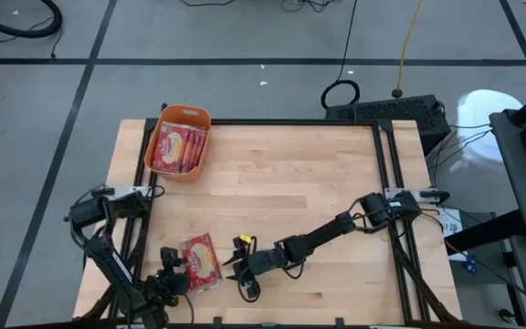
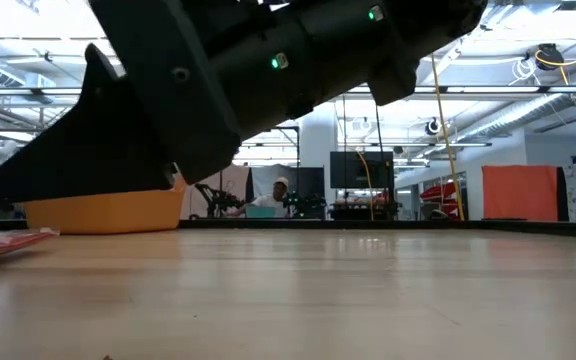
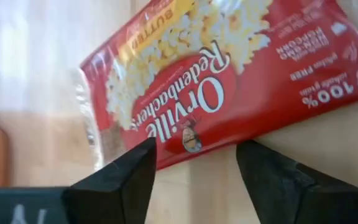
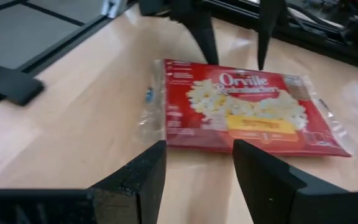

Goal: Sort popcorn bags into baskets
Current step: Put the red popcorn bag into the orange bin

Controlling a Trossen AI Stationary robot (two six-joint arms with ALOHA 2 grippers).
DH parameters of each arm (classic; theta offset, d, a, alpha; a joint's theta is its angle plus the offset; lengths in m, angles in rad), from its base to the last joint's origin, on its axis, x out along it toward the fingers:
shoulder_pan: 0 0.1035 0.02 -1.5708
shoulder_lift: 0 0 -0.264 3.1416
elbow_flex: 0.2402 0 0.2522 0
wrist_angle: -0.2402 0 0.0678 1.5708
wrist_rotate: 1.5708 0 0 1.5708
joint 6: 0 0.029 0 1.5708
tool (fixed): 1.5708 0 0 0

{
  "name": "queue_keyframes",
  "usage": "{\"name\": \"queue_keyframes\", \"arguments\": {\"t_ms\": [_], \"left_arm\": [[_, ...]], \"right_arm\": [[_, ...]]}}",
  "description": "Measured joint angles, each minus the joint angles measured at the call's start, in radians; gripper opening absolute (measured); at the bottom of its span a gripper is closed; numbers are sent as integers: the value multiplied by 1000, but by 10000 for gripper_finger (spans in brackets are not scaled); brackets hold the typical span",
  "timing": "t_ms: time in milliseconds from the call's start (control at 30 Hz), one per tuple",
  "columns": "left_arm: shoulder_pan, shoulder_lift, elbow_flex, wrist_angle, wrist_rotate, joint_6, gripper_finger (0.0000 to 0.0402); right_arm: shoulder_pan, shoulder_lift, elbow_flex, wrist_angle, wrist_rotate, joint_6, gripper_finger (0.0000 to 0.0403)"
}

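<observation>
1 bag (image 1: 202, 261) lies flat on the surface (image 1: 290, 183), faced by both gaping, empty claws: left (image 1: 173, 277), right (image 1: 237, 259); gripping and carrying it to the basket (image 1: 166, 170) is judged next

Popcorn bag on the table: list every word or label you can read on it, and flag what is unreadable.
"Orville Redenbacher's": brand name on the popcorn bag, across its red oval.
"BUTTER": on the bag's yellow band.
"100% whole grain", "NON-GMO POPCORN", "gluten FREE": in the white small print at one end.
Bags in the orange basket: print too small to read.
</observation>
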Motion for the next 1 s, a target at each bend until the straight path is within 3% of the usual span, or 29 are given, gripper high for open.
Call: {"name": "queue_keyframes", "arguments": {"t_ms": [400,833,1000], "left_arm": [[62,1,0,51,-61,484,228],[118,1,-45,220,-74,623,25],[123,4,-37,238,-135,603,11]], "right_arm": [[-44,0,0,-72,9,113,180],[-33,-1,0,-109,8,123,180],[-14,-26,0,-195,44,119,180]]}}
